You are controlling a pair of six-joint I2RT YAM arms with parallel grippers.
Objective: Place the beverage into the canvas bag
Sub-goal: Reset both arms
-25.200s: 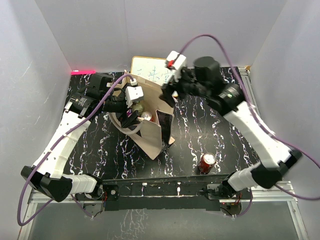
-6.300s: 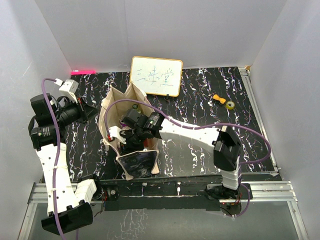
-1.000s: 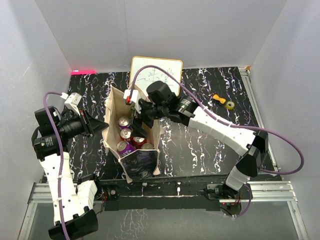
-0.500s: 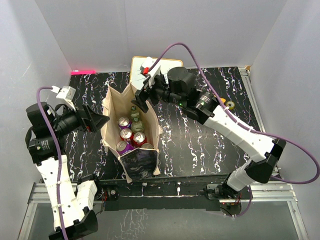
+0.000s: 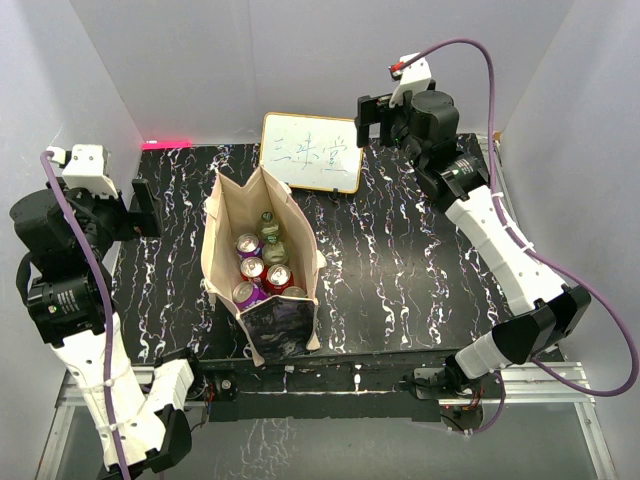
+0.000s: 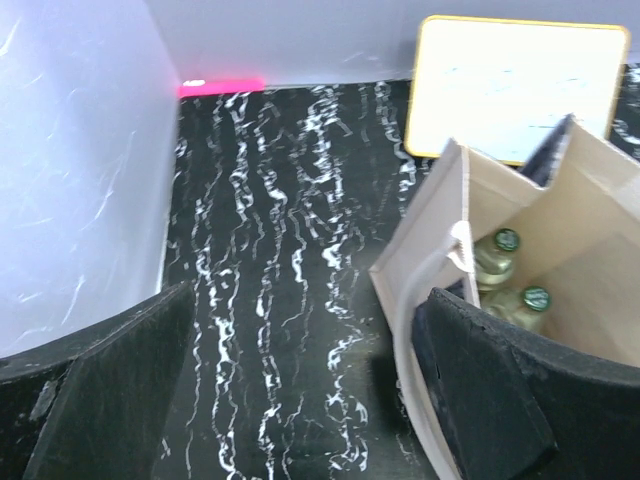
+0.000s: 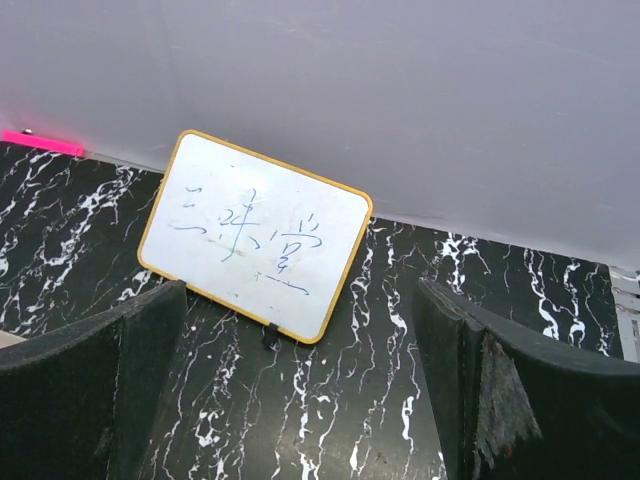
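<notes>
A black marbled table [image 5: 420, 260] carries an upright canvas bag [image 5: 225, 230] near its front edge, left of centre. A whiteboard [image 5: 312, 152] leans at the back edge. The left gripper [image 6: 308, 300] and right gripper [image 7: 300, 290] hang spread wide, empty. Cans [image 5: 252, 268] and bottles [image 5: 267, 232] stand inside the bag.

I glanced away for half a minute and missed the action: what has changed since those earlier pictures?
No can is left out on the table; cans and bottles fill the canvas bag, which was tilted and now stands upright. The left gripper and the right gripper drew away, open. The whiteboard stayed put.
</notes>
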